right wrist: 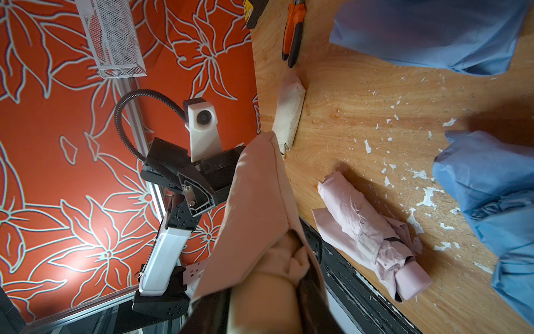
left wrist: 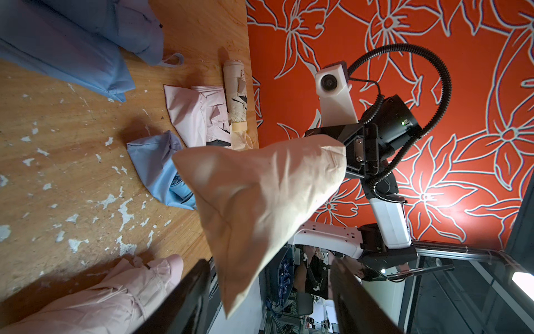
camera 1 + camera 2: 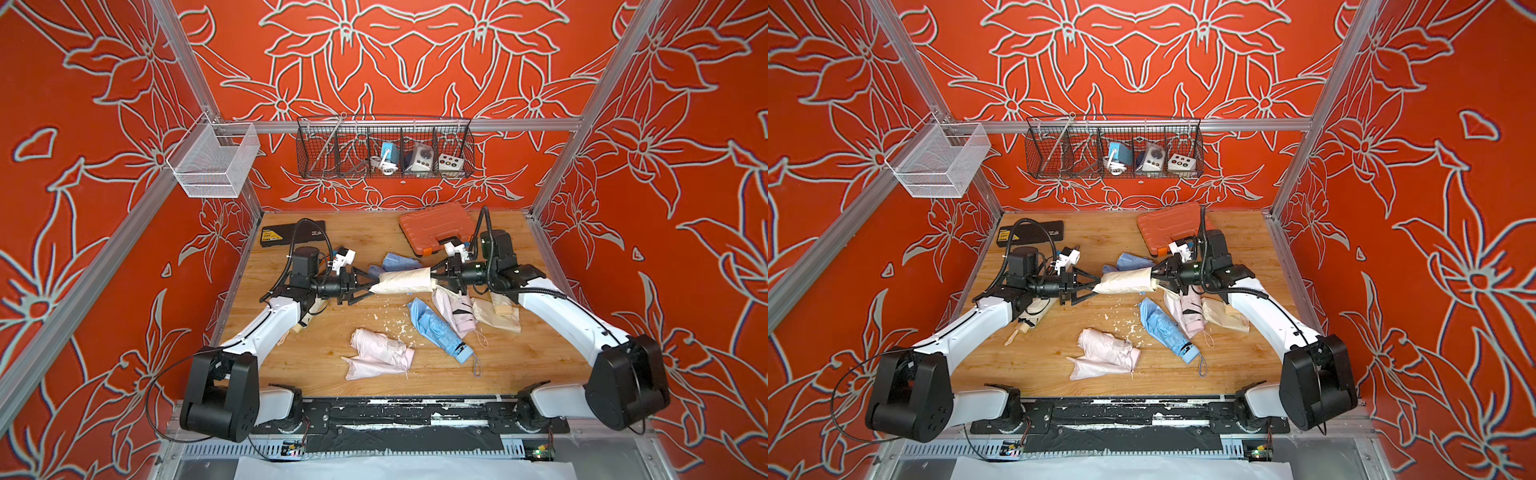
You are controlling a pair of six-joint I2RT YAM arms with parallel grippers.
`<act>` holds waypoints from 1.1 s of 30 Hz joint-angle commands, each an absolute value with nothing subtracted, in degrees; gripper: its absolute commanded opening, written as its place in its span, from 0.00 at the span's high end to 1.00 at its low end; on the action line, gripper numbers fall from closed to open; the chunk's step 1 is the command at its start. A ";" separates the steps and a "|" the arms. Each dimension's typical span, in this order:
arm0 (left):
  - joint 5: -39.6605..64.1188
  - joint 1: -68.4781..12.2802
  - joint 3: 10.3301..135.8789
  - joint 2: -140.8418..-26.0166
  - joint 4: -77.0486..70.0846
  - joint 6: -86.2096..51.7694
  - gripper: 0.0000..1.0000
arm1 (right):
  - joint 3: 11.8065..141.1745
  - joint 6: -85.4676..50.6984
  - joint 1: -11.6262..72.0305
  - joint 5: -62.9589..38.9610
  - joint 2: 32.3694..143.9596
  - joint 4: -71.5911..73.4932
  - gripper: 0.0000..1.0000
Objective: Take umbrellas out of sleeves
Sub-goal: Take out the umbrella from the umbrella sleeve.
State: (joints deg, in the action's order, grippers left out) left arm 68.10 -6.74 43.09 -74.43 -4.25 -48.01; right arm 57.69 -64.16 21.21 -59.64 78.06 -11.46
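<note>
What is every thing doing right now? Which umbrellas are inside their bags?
cream umbrella: inside its cream sleeve, held in the air.
right pincer: shut on the cream umbrella's handle end.
left pincer: open, jaws around the cream sleeve's far end.
pink umbrella: out, lying on a limp pink sleeve.
blue umbrella: lying down, partly out of a blue sleeve.
orange case: closed.

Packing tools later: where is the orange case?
In both top views the orange case lies at the back of the table, right of centre, just behind the right gripper.
</note>
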 commanded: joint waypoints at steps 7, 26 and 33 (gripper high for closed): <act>69.52 -6.50 42.92 -73.21 -6.68 -48.52 0.47 | 57.28 -64.49 21.09 -62.40 74.30 -9.23 1.00; 68.66 -9.01 39.63 -71.75 -11.95 -52.65 0.62 | 54.08 -66.27 21.10 -62.67 71.66 -7.04 1.00; 68.21 -8.95 39.36 -71.59 -11.51 -52.65 0.78 | 53.14 -66.71 21.14 -62.58 70.64 -6.59 1.00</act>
